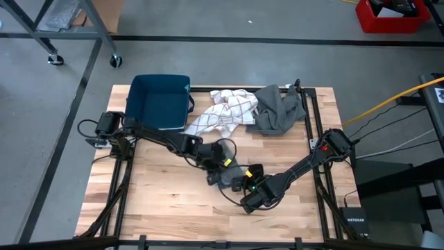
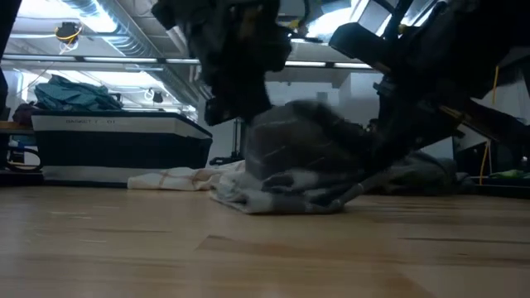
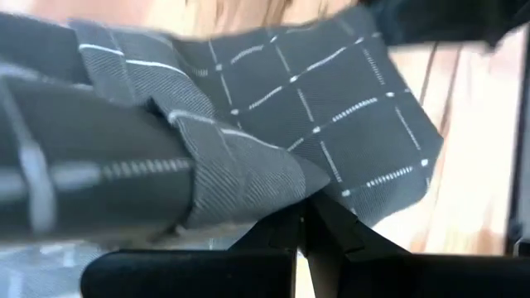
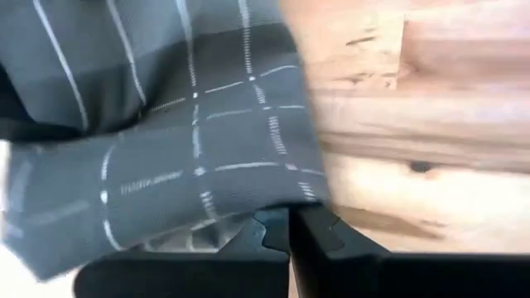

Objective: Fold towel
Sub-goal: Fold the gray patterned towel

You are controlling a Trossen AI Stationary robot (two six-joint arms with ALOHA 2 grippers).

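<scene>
**Grey towel gripped mid-fold, others waiting**

High view: the dark grey checked cloth towel (image 1: 232, 173) sits bunched on the wooden counter (image 1: 152, 194), near the blue plastic bin (image 1: 161, 101), with left end effector (image 1: 216, 167) and right end effector (image 1: 248, 187) on it.

Low view: it looks lumpy, not yet flat.

Wrist views: both end effectors pinch its edges, so folding seems barely underway.

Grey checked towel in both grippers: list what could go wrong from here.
1. The left gripper and right gripper are each shut on only an edge of the grey checked towel; a thin pinch may slip mid-fold.
2. The two grippers sit close together over the wooden table, so the arms could bump.
3. The white checked towel and plain grey cloth lie nearby; a wide sweep might drag them.
</scene>
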